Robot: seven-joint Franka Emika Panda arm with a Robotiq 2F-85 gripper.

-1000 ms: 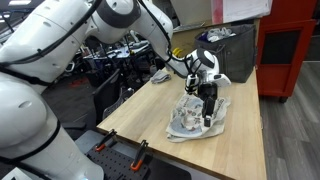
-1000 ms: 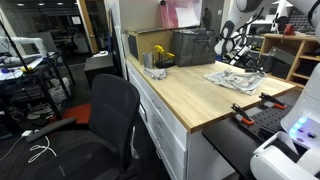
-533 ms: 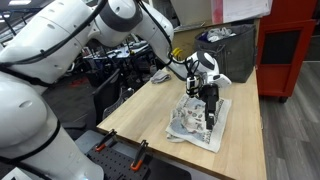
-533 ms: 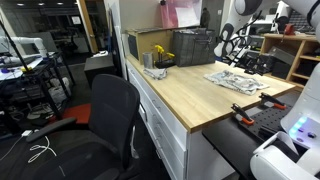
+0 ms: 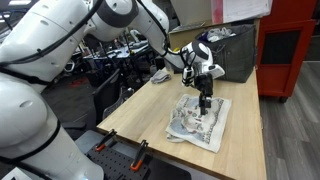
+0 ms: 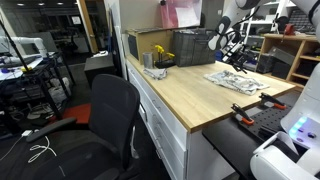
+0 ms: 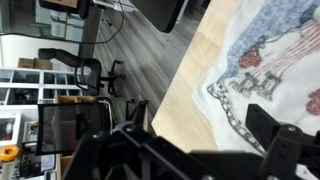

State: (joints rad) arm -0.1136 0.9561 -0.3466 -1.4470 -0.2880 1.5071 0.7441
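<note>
Lying rumpled on the wooden desk (image 5: 143, 112), the printed cloth (image 5: 196, 124) sits near the clamps, with nothing gripping it. The gripper (image 5: 204, 103) hangs just above the cloth with its fingers spread apart. A second ago it was lower, pressed shut into the fabric. The wrist view shows red and blue figures on the cloth (image 7: 282, 58), and any lettering there is too blurred to read.

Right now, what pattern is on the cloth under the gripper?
White cloth with red-and-dark printed figures; clearest in wrist view.
</note>
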